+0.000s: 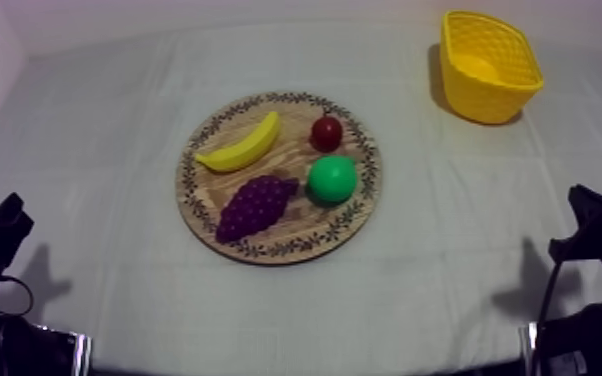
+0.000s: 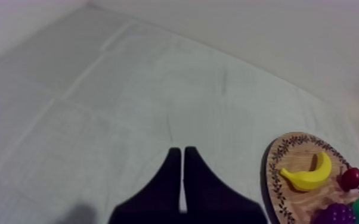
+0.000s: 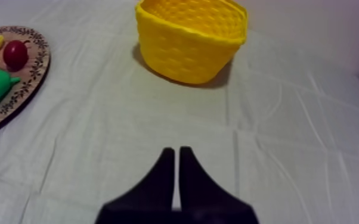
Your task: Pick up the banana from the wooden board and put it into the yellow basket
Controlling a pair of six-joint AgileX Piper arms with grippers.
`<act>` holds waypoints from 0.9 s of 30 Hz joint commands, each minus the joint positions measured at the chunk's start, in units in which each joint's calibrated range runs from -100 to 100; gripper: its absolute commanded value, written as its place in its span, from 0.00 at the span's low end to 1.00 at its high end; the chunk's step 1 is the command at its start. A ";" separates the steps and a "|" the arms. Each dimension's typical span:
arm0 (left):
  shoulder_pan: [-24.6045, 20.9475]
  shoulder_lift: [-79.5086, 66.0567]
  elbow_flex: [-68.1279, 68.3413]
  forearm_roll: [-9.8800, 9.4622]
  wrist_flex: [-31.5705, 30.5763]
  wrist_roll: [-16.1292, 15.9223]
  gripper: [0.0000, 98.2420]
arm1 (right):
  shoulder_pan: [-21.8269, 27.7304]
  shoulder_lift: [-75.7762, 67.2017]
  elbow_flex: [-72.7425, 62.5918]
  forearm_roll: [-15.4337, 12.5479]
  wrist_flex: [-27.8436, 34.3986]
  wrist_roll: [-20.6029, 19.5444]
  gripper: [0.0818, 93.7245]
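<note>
A yellow banana (image 1: 240, 147) lies on the upper left part of the round wooden board (image 1: 357, 212) in the middle of the table. The yellow basket (image 1: 488, 65) stands upright at the far right with nothing visible inside. My left gripper (image 2: 179, 156) rests shut over bare cloth, well to the left of the board (image 2: 283, 170) and banana (image 2: 308, 176). My right gripper (image 3: 175, 155) is shut too, over the cloth in front of the basket (image 3: 191, 39), with the board's edge (image 3: 34, 74) off to its left. In the top view both arms (image 1: 0, 240) (image 1: 595, 225) sit low at the table's sides.
On the board with the banana lie a small red fruit (image 1: 326, 132), a green pear (image 1: 332, 179) and a purple bunch of grapes (image 1: 254, 206). Wrinkled cloth (image 1: 115, 130) spreads around the board and between board and basket.
</note>
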 commanded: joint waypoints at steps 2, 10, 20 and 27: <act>-0.02 -0.05 -0.01 -0.03 0.00 -0.04 0.00 | -2.77 -0.01 0.26 0.07 -1.85 3.28 0.05; -0.02 -0.05 -0.01 -0.03 0.00 -0.01 0.00 | -2.90 -0.01 0.26 0.11 -1.17 3.47 0.05; -0.02 -0.05 -0.01 -0.03 0.00 0.01 0.00 | -3.15 -0.01 0.26 0.96 -0.57 2.81 0.05; -0.02 -0.05 -0.01 -0.03 0.00 0.01 0.00 | -5.60 3.95 -2.53 4.40 -1.00 -0.21 0.04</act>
